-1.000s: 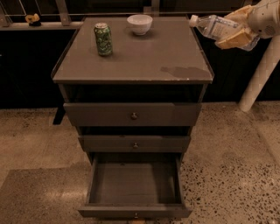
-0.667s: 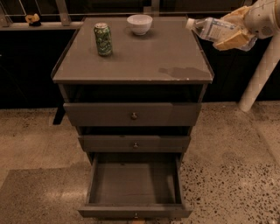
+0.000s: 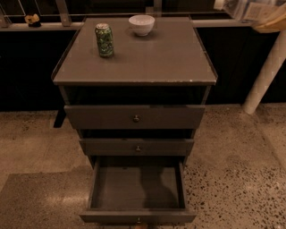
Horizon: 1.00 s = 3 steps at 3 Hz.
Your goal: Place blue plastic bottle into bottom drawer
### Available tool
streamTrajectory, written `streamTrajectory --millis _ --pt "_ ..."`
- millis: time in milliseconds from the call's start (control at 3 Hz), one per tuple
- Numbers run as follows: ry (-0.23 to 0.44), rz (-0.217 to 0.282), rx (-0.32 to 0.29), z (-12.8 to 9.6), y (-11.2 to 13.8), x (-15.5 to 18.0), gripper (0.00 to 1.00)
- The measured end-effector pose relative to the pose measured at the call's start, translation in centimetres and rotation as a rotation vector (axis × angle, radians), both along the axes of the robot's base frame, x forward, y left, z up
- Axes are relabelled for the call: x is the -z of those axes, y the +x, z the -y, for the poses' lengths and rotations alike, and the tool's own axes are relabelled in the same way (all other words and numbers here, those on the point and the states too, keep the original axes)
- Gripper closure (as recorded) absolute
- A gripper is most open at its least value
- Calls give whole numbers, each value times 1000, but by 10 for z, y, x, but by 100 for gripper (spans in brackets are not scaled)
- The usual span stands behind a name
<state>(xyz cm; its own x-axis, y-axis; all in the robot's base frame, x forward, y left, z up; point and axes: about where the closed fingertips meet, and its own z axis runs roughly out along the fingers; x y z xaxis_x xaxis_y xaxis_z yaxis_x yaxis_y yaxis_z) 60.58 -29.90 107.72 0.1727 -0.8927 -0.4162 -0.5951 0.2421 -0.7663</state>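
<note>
My gripper (image 3: 261, 15) is at the top right edge of the view, above and to the right of the cabinet's back right corner, and is mostly cut off. It is shut on the blue plastic bottle (image 3: 234, 8), a clear bottle lying roughly level with its white cap pointing left. The bottom drawer (image 3: 137, 217) is pulled open at the foot of the cabinet, and its deep box shows nothing inside. The two drawers above it are pushed in further.
A green patterned can (image 3: 104, 40) and a white bowl (image 3: 141, 24) stand on the cabinet top (image 3: 147, 62). A white post (image 3: 264, 78) leans at the right. A small object (image 3: 32, 19) sits on the ledge at the far left. Speckled floor surrounds the cabinet.
My gripper has lifted the bottle up and slightly right, so both now sit partly past the top edge. The can, bowl and drawers have not moved.
</note>
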Motion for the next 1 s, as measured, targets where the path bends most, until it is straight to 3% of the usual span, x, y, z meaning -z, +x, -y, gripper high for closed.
streamTrajectory --millis 333,667,1000 --pt "-29 5 49 8 -44 -2 100" --pt "-29 5 49 8 -44 -1 100" --pt "-48 -5 36 5 -65 10 100"
